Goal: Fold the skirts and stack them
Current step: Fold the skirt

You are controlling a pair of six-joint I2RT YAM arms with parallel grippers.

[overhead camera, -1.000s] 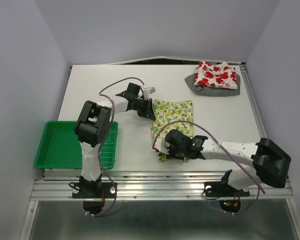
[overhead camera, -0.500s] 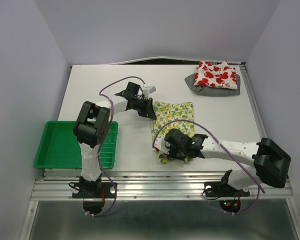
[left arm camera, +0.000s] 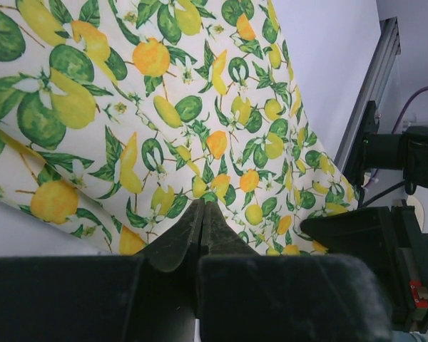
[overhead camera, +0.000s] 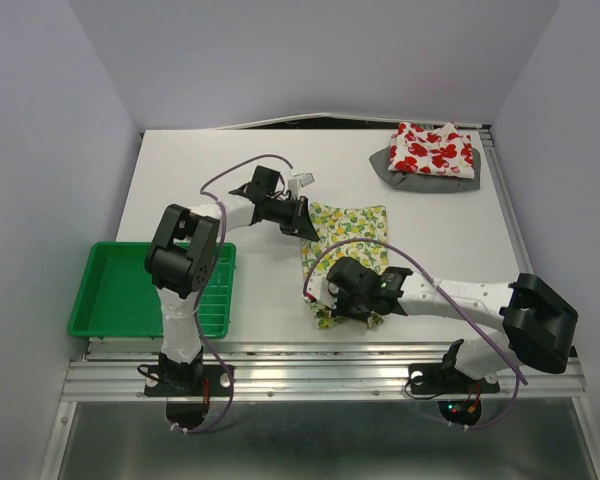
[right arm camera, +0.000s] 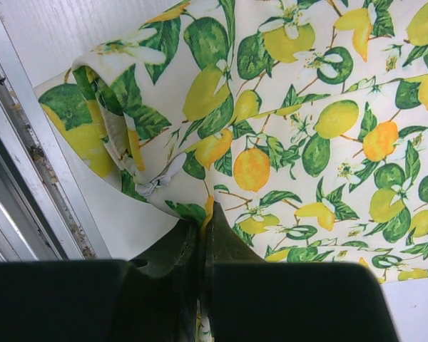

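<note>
Watching from my remote station, I saw the lemon skirt (overhead camera: pixel 350 232) lying near the middle of the white table (overhead camera: pixel 210 160), a little toward 3 o'clock in the overhead view. Its near end was bunched and turned over on itself.

The left gripper (overhead camera: pixel 306 230) sat at the skirt's 10 o'clock corner. Its wrist camera showed the jaws pinched together on the cloth's edge, with the printed fabric spreading away toward 12 o'clock.

The right gripper (overhead camera: pixel 327 305) was at the skirt's near end. Its wrist camera showed the jaws closed tight on a doubled, rolled-over edge of the same skirt.

At the table's 1 o'clock corner, well apart from both arms, the red-print skirt (overhead camera: pixel 432 150) lay folded on top of the grey skirt (overhead camera: pixel 392 170). The green tray (overhead camera: pixel 83 318) rested at the table's 8 o'clock edge, just beside the left arm.
</note>
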